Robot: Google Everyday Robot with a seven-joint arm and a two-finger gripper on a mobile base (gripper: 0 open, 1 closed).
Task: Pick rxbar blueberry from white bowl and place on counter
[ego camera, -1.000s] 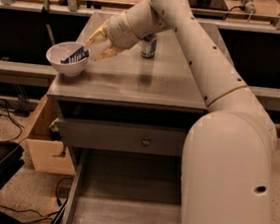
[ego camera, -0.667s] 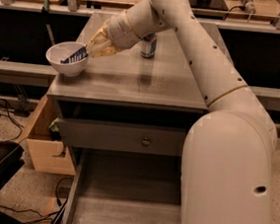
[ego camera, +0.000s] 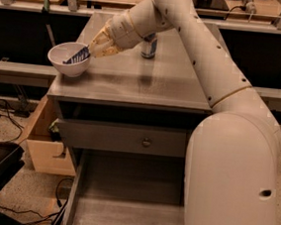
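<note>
The white bowl [ego camera: 61, 60] stands at the left front corner of the grey counter [ego camera: 148, 83]. The rxbar blueberry [ego camera: 78, 56], dark blue with pale lettering, lies tilted in the bowl, its upper end over the right rim. My gripper [ego camera: 93, 49] reaches in from the right, angled down. Its tip is at the bar's upper end, right by the bowl's rim. My arm does not hide where tip and bar meet.
A drink can [ego camera: 148, 46] stands at the counter's back, partly behind my arm. The drawer with the round knob [ego camera: 146, 142] is shut; below it a larger drawer [ego camera: 126, 207] stands pulled out. A wooden box [ego camera: 42, 147] sits at the cabinet's left.
The gripper has shifted very slightly at the bowl's rim. The bar and the bowl have shifted very slightly to the right.
</note>
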